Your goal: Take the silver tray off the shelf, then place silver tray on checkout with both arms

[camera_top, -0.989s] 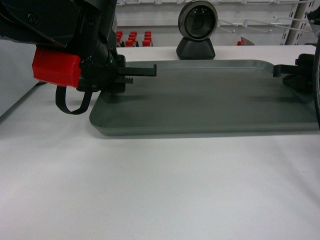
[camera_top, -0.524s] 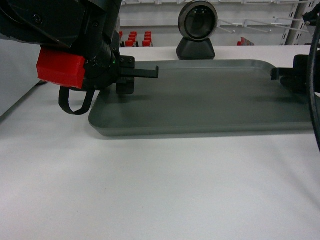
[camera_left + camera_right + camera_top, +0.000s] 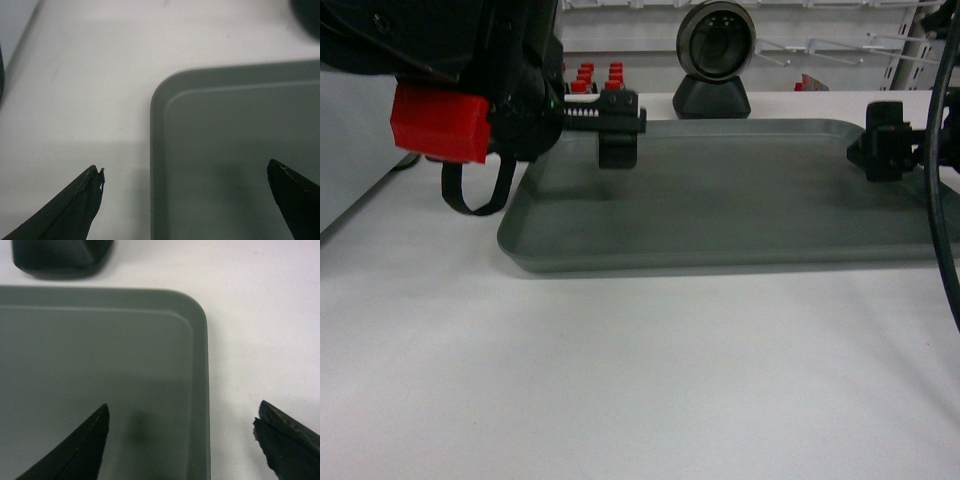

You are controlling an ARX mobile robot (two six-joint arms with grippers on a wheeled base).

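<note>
White counter, the checkout (image 3: 620, 380), fills the lower part of the head view and runs back to a store wall with white racks. Flat on it lies the silver tray (image 3: 740, 215), long side facing the camera, its bottom bare and matte.

At the tray's 9 o'clock end the left gripper (image 3: 620, 125) hangs above the corner, jaws spread wide with nothing between them; in the left wrist view one fingertip (image 3: 82, 200) is over the white counter and the other over the tray floor, so the rim lies between them untouched. A red block (image 3: 438, 122) sits on that arm.

At the 3 o'clock end the right gripper (image 3: 885, 140) is likewise wide open and empty, straddling the tray's rim from above, one fingertip (image 3: 82, 445) over the tray floor and the other over the counter.

Beyond the tray at 12 o'clock stands a round dark device on a black base (image 3: 714, 60), with small red items (image 3: 585, 78) behind it at 11 o'clock.
</note>
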